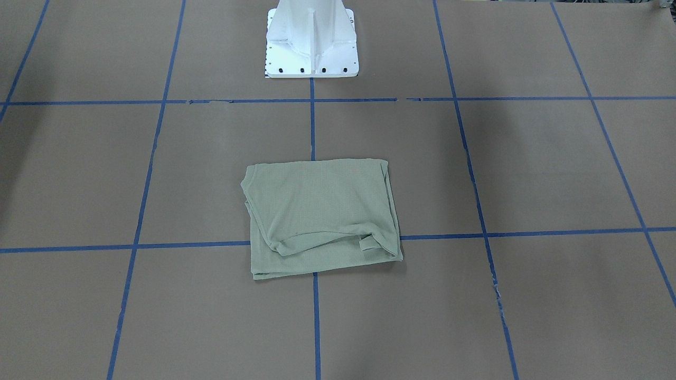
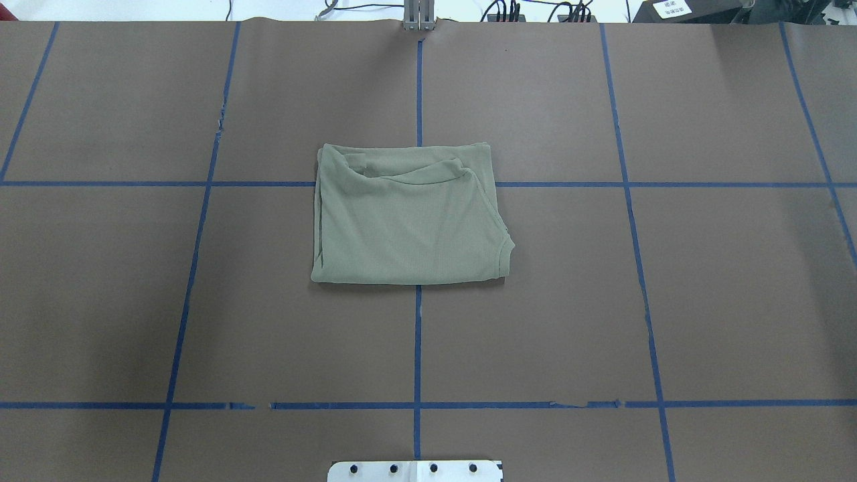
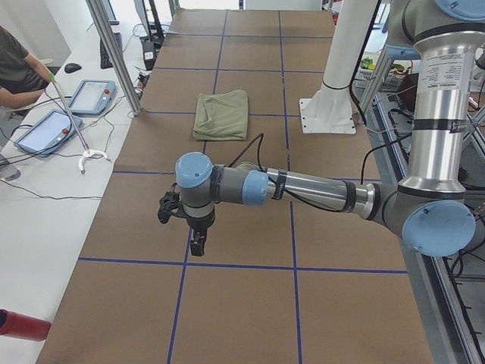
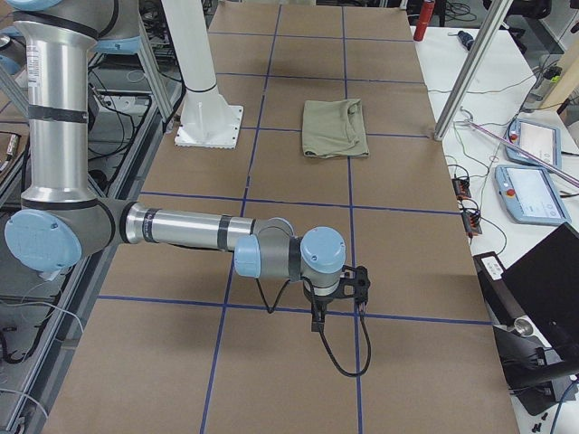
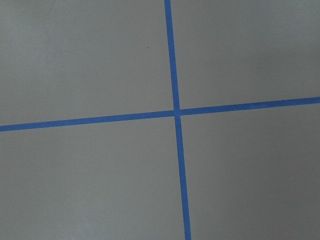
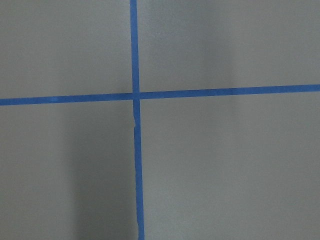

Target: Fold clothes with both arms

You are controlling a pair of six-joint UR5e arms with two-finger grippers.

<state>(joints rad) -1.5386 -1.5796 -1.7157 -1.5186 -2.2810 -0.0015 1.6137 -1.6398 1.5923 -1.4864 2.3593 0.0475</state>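
Presently, garment: pale sage-green knit shirt (image 2: pixel 408 221), folded into a rough rectangle, flat over a tape crossing mid-counter.
Counter: brown paper-covered counter (image 1: pixel 528 158), gridded with blue tape (image 1: pixel 528 233).
Left arm's black two-finger gripper (image 3: pixel 196 246): above the counter, well apart from the shirt; clenched or released, cannot tell.
Right arm's black two-finger gripper (image 4: pixel 317 321): likewise placed; state cannot be told.
Writing: white arm sticker (image 3: pixel 442 72), too small to read.

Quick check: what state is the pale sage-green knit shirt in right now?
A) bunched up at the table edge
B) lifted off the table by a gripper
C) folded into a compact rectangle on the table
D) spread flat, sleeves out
C: the pale sage-green knit shirt lies mid-table as a compact folded rectangle over a crossing of the blue tape lines, with nothing touching it.
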